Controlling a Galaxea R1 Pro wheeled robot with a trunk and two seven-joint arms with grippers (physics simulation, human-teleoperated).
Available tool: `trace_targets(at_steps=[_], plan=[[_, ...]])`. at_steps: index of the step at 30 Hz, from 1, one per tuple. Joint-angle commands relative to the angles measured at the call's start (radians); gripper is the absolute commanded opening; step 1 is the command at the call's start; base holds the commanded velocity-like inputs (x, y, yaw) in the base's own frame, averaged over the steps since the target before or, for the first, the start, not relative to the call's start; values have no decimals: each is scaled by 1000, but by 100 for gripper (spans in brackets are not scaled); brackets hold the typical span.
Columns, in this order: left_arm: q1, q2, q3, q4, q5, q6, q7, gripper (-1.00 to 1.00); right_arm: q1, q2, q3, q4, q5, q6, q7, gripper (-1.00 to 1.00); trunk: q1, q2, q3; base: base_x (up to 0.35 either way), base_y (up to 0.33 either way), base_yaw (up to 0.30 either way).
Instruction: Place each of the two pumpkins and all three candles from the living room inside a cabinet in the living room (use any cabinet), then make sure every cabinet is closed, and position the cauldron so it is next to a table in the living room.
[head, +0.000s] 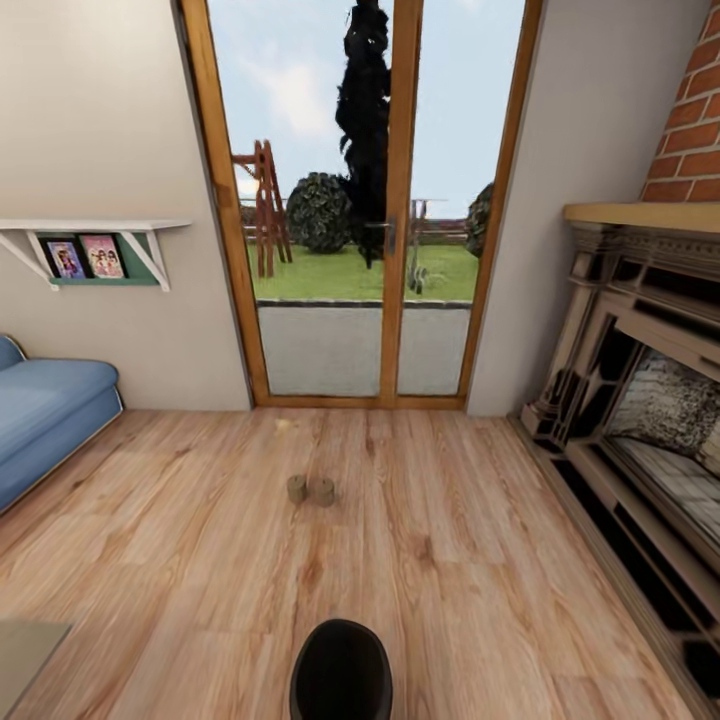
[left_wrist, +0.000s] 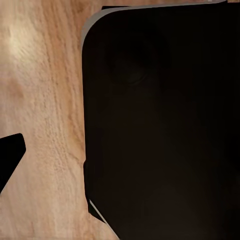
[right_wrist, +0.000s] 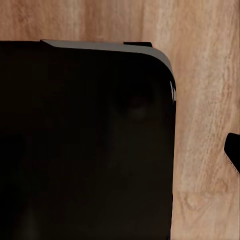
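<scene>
Head view, left to right: blue sofa (head: 45, 415) at the left edge, white wall shelf (head: 95, 228) with two framed pictures below its board; two brown candles (head: 311, 490) upright on the plank floor (head: 180, 560), mid-room, just beside each other, well short of the glazed door (head: 360, 200); brick fireplace (head: 650, 400) along the right wall; dark rounded robot part (head: 341, 670) at bottom centre. Wrist views: black robot base (left_wrist: 160, 125) over floor; whether either pincer is apart or together, cannot tell.
</scene>
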Motion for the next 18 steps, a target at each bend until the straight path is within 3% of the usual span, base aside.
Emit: trace_targets(at_steps=[1, 13, 18], plan=[[0, 0, 0, -1, 1, -2, 1, 100, -1, 0, 0, 1, 0, -3, 0, 100, 0, 0, -1, 134, 0, 0], [0, 1, 2, -1, 1, -4, 1, 100, -1, 0, 0, 1, 0, -3, 0, 100, 0, 0, -1, 161, 2, 0], [0, 1, 4, -1, 2, -6, 1, 100, -1, 0, 0, 1, 0, -3, 0, 100, 0, 0, -1, 146, 157, 0]])
